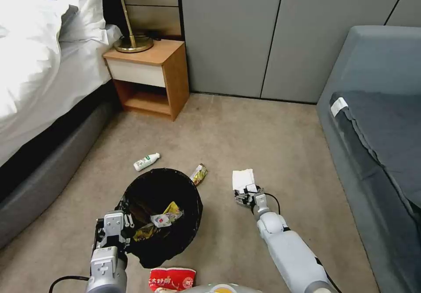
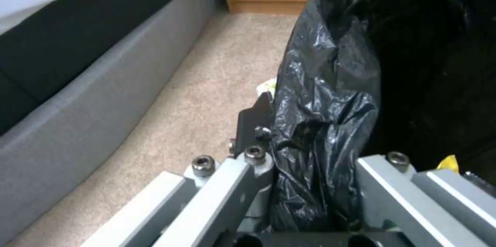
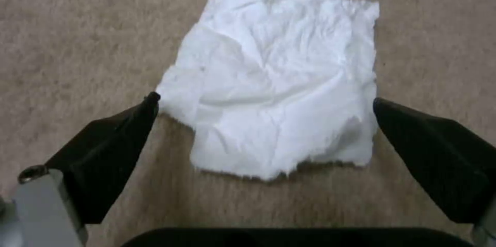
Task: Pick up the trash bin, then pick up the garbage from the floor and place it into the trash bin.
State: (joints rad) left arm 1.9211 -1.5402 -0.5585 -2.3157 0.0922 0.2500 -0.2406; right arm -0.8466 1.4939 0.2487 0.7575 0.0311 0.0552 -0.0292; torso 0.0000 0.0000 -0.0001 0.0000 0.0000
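Red snack wrapper (image 1: pixel 172 279) on carpet at robot's base, just beside trash bin (image 1: pixel 184 236).
Left gripper (image 1: pixel 115 227) clamped on bin's black-lined rim, wrappers inside. Right gripper (image 3: pixel 263 101) down at floor, fingers spread wide astride white tissue (image 3: pixel 279 84). Small bottle (image 1: pixel 146 162) and yellow wrapper (image 1: pixel 199 174) lie just beyond bin.

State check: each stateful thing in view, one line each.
trash bin: upright, lined, litter inside, rim gripped
left gripper: shut on the bin's rim
right gripper: open, fingers either side of the tissue
tissue: flat on carpet
bottle: lying on its side
snack wrapper: on floor beside bin
red wrapper: on floor
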